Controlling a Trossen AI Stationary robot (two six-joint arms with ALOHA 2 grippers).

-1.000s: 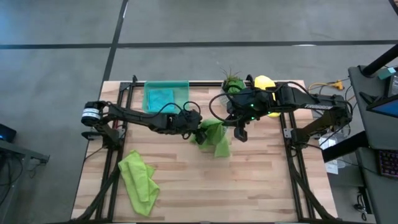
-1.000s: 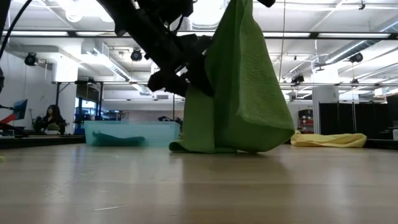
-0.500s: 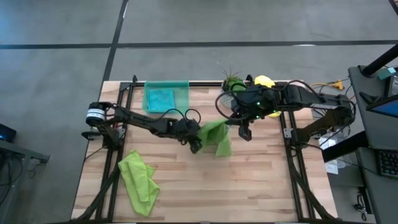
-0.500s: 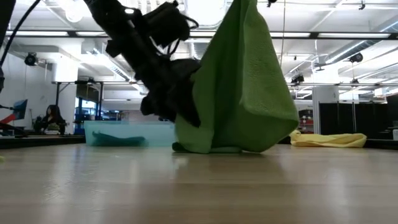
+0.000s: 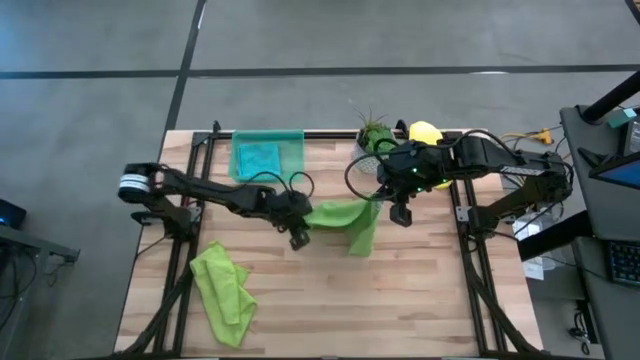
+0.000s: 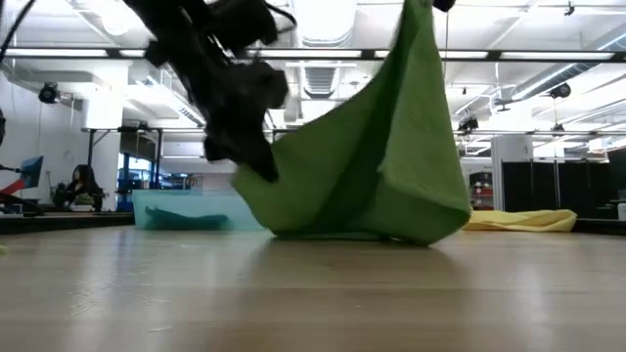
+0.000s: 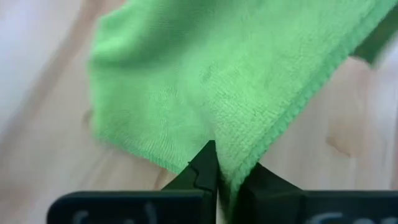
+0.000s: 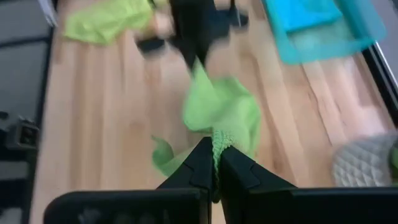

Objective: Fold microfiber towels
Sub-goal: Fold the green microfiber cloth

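Note:
A lime green microfiber towel (image 5: 345, 218) hangs between my two grippers over the middle of the table. Its lower fold (image 6: 342, 231) rests on the wood. My left gripper (image 5: 298, 238) is shut on its left end, low over the table. My right gripper (image 5: 398, 214) is shut on its top, higher up and to the right. A second lime green towel (image 5: 225, 295) lies crumpled at the near left. A teal towel (image 5: 258, 158) lies in the tray, and a yellow one (image 5: 425, 132) lies at the far right. My left gripper pinches the towel's hemmed edge (image 7: 239, 163) between its two fingers, slanting down from the table's left. That end (image 6: 262, 182) is lifted off the wood, and the cloth curves loosely up toward the other gripper. My right gripper pinches a bunched top edge of the towel (image 8: 219, 140) between its two fingers, slanting down from the right. The towel hangs below the fingers (image 6: 416, 59) and spreads out downward, its bottom on the table.
A see-through green tray (image 5: 268, 152) stands at the far left. A small potted plant (image 5: 374, 130) stands at the far edge beside the yellow towel. The table's metal frame rails (image 5: 470, 260) run along both sides. Bare wood lies at the near middle and near right.
My left gripper has gone down and toward the near left, tipping further downward, and has taken hold of the towel's left edge. That edge has been drawn out to the left, so the hanging towel has spread from a narrow drape into a wide, slack one.

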